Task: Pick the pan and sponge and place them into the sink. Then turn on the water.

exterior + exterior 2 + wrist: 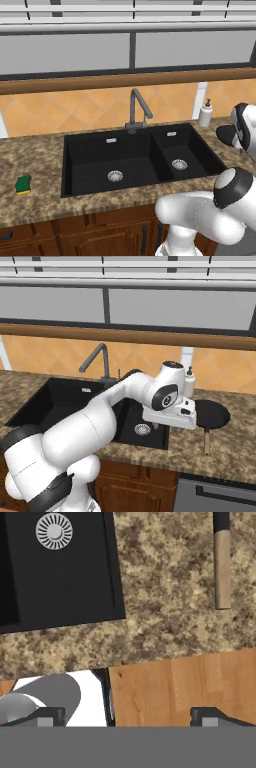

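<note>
Gripper [127, 717] hangs over the counter's front edge, jaws spread wide, nothing between them; its 2 dark tips sit far apart at the bottom of the hand view. Just beyond, speckled counter [165, 602], then the pan's wooden handle [222, 569] up and to the right of the jaws, long axis running straight away from them. From the right base view the pan [212, 413] lies on the counter right of the sink [60, 396], handle toward the front edge. Judgement: the hand needs to shift right and forward. Sponge [23, 184] waits on the far left counter, well apart.
</note>
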### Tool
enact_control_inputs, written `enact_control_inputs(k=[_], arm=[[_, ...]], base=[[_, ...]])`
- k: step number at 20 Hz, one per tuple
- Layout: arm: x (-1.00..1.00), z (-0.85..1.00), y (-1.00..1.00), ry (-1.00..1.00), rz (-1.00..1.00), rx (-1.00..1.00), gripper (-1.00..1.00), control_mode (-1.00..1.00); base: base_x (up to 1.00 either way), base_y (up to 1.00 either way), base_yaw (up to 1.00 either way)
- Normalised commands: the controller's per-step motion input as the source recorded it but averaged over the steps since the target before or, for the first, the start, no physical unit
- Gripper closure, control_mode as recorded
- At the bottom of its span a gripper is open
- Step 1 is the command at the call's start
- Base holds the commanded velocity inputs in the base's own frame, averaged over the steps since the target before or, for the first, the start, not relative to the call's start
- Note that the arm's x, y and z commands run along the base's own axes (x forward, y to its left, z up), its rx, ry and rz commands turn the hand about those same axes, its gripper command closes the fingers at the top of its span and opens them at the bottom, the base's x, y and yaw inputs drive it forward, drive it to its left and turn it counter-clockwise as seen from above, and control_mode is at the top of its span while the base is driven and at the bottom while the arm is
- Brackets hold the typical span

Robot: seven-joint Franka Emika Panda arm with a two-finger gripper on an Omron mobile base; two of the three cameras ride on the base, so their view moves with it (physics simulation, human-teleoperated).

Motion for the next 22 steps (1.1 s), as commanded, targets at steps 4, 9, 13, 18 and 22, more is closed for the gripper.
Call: enact_control_inputs(k=[4,9,13,18,22], arm=[[0.06,-0.40,-0.46,0.02,0.00,-0.01,-1.00,-1.00],[0.25,-0.37,-0.40,0.00,0.00,0.00,-1.00,-1.00],[0.25,-0.28,-0.54,0.00,0.00,0.00,-1.00,-1.00],[0.27,-0.17,-0.54,0.00,0.00,0.00,-1.00,-1.00],[0.40,-0.22,-0.30,0.00,0.00,0.00,-1.00,-1.00]], base=[[0.00,0.00,0.00],[0.00,0.00,0.00],[0.00,0.00,0.00],[0.00,0.00,0.00],[0.00,0.00,0.00]])
